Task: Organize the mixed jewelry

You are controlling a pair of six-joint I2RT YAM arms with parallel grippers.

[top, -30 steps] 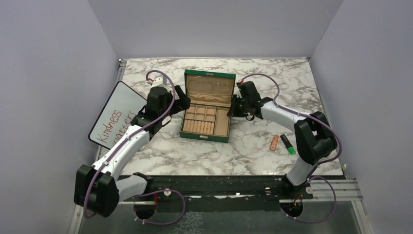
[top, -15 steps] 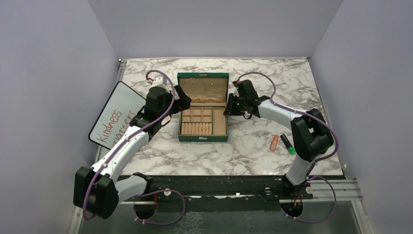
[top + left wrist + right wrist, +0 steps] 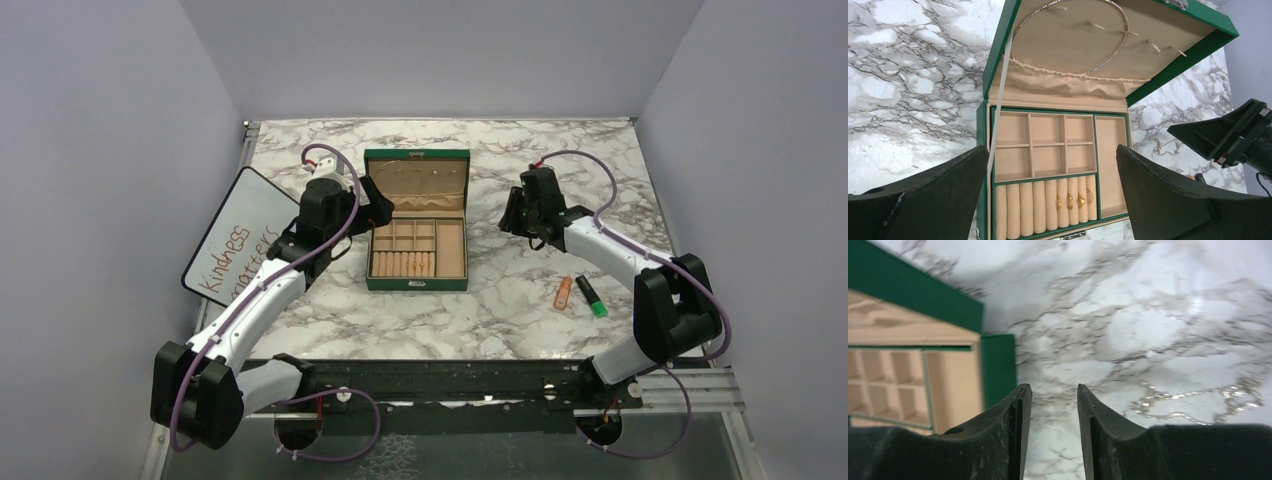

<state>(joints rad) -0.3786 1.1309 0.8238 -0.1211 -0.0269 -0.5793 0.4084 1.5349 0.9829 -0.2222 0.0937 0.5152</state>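
Note:
The green jewelry box [image 3: 382, 222] stands open in the middle, also in the left wrist view [image 3: 985, 125]. A thin wire necklace loop [image 3: 1127, 27] hangs on hooks inside the lid. Several tiny gold rings [image 3: 1079, 200] sit in the ring rolls at the front right. A fine gold chain [image 3: 1175, 396] lies on the marble right of the box. My left gripper [image 3: 372, 205] is wide open and empty at the box's left side, its jaws framing the box [image 3: 1052, 150]. My right gripper [image 3: 515, 215] is slightly open and empty [image 3: 1051, 387], apart from the box, with the chain to its right.
A whiteboard reading "Kindness matters" [image 3: 235, 240] lies at the left edge. An orange marker [image 3: 564, 291] and a black-and-green highlighter [image 3: 590, 297] lie at the front right. Grey walls close in the marble table [image 3: 600, 170] on three sides.
The box has been turned square and shifted a little left. My right gripper has drawn back to the right, away from the box's side. The left arm has barely moved.

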